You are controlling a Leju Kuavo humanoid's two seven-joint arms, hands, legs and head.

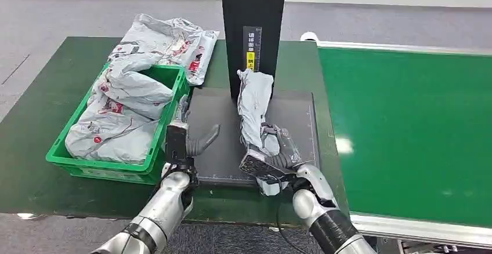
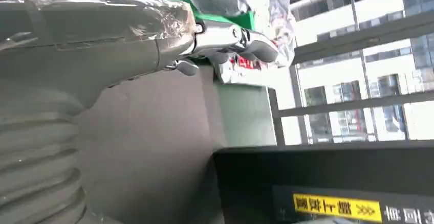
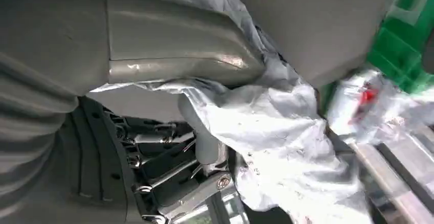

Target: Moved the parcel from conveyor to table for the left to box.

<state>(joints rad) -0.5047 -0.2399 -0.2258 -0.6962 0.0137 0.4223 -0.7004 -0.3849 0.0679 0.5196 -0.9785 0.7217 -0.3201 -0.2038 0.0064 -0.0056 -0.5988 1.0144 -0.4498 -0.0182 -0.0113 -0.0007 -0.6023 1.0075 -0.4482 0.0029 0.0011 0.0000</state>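
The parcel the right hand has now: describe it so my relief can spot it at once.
Find the dark grey mat between the green crate and conveyor. The grey parcel lies lengthwise on it, gripped by the right hand. It alone lies outside the crate's pile.

Looks like a parcel sorting spot in some logistics or warehouse-type hall. You've got a wide green conveyor belt (image 1: 406,132) running right next to a green desk (image 1: 40,126), a green plastic crate (image 1: 168,80) stuffed with grey courier bags (image 1: 125,112), and a black scanner-style stand (image 1: 253,28) with a yellow label. Plain grey floor (image 1: 52,16), and big windows (image 2: 358,81) facing office blocks.
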